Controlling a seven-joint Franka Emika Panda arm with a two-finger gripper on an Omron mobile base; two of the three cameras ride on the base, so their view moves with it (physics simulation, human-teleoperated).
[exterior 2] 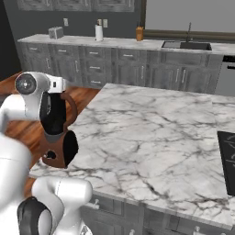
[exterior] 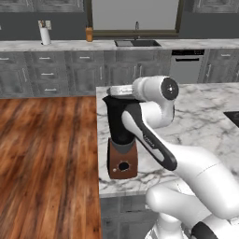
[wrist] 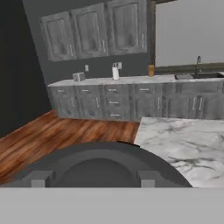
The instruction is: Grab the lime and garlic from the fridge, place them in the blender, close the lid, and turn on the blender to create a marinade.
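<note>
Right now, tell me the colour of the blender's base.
Reddish-brown, with a round black dial: the blender base shows best in the left base view.

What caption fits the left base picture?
White robot arm reaching over a blender at the marble counter's corner.

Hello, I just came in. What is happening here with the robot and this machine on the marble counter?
The white robot arm is reaching over the tall black blender jar on its reddish-brown base, which stands at the corner of the white marble island counter. In the hand view, the two small dark fingers sit just at the round dark grey lid, so the hand seems to be working on the lid at the jar's top. Whether the lid is gripped, I cannot tell. The lime and garlic are not visible.
</note>
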